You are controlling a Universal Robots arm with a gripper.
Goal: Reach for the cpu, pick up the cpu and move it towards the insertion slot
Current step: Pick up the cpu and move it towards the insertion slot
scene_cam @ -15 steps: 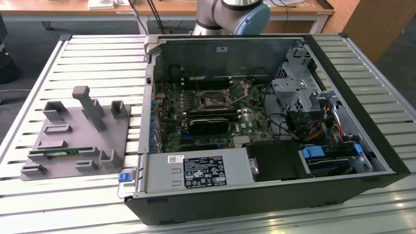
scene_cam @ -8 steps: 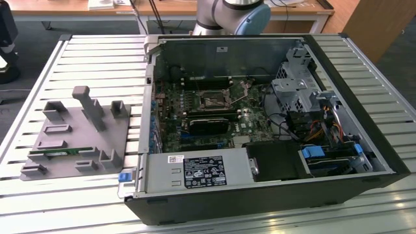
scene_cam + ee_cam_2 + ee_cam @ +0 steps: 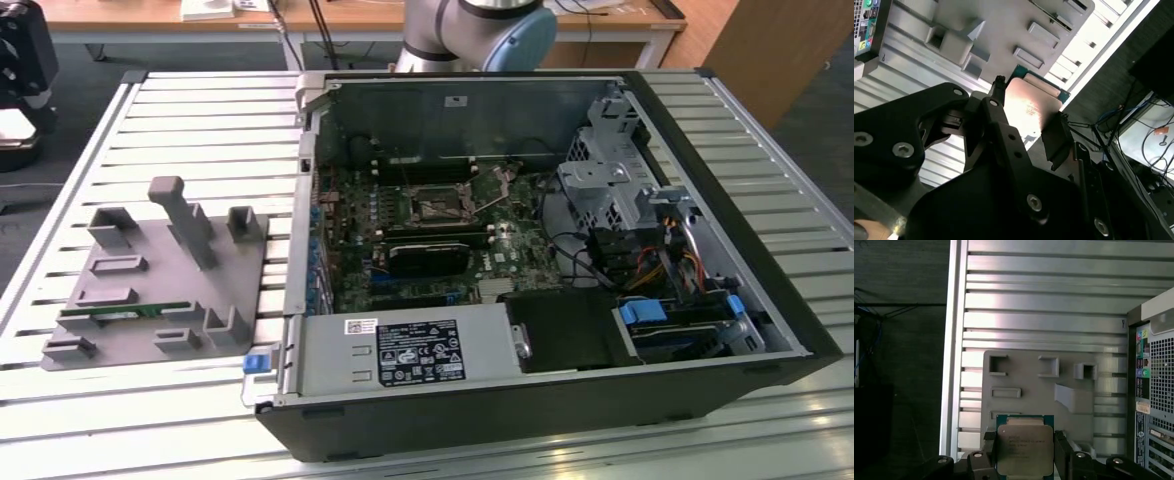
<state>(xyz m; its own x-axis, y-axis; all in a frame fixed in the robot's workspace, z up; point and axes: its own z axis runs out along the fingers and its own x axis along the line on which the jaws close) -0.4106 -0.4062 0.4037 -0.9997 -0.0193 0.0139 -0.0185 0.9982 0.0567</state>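
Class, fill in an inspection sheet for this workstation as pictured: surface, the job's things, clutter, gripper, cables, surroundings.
Surface: slatted silver metal table carrying an open black computer case.
Job's things: small square silvery-topped cpu, gripped near the grey tray; square dark insertion slot with a shiny metal frame, on the green board inside the case.
Clutter: grey moulded fixture tray holding a thin green memory stick.
Gripper: black two-finger gripper shut on the cpu's opposite edges.
Cables: coloured wire bundle inside the case.
Surroundings: wooden desks, dark floor.
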